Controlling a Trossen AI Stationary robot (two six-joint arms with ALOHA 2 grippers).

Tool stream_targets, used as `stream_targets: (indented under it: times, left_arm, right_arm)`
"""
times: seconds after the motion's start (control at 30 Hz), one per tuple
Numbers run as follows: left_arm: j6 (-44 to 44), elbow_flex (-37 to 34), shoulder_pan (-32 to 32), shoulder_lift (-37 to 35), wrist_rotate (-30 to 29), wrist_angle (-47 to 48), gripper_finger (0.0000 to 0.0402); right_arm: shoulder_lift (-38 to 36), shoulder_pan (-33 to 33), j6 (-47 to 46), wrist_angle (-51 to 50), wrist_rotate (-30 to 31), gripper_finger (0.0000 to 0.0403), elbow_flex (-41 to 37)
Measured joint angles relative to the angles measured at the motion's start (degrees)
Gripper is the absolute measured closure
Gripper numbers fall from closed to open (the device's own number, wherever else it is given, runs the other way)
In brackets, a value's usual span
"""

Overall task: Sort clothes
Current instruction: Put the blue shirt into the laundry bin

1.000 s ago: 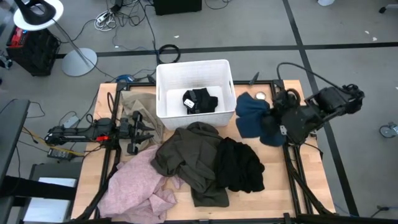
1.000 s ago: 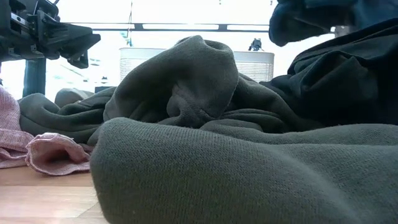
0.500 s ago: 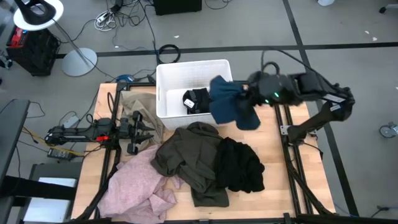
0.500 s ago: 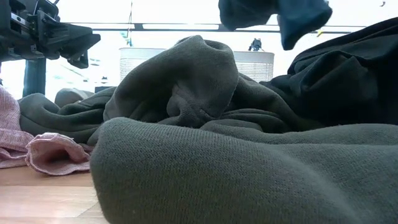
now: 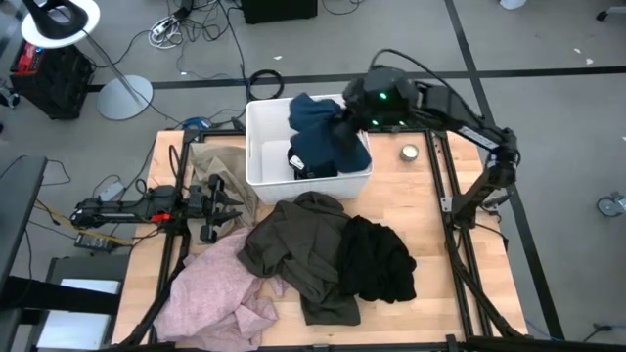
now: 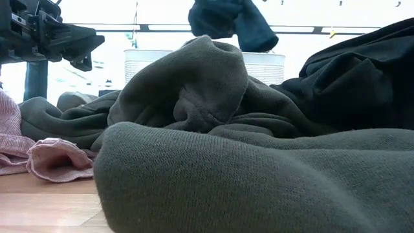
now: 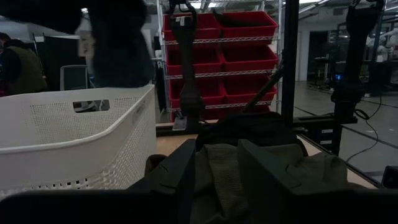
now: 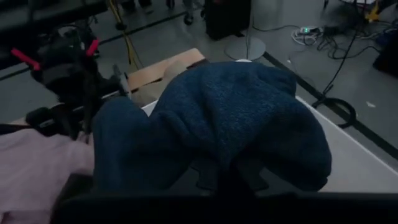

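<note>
High view: teal garment hangs from right fingers over bin.

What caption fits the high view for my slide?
Right gripper dangles the dark teal garment over the white bin; left gripper waits beside the olive garment.

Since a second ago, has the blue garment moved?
Yes. The blue garment, held in the right gripper, went from the table's right side leftward to hang over the white bin.

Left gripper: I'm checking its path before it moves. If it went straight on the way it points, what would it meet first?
Probably the olive green garment, lying just ahead of the left gripper.
</note>
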State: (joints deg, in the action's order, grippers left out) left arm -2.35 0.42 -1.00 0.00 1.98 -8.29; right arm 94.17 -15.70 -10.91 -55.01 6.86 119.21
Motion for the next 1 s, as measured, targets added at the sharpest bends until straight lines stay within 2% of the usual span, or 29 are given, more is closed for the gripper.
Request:
stream_targets:
  times: [0.37, 1.0]
  left_arm:
    - [0.0, 0.0, 0.0, 0.0, 0.0, 0.0, 0.0276]
    - [0.0, 0.0, 0.0, 0.0, 0.0, 0.0, 0.0276]
  right_arm:
    - [9.3, -5.4, 1.0, -0.1, -6.8, 0.0394, 0.4]
    - [27.1, -5.8, 0.2, -5.3, -7.8, 0.0394, 0.4]
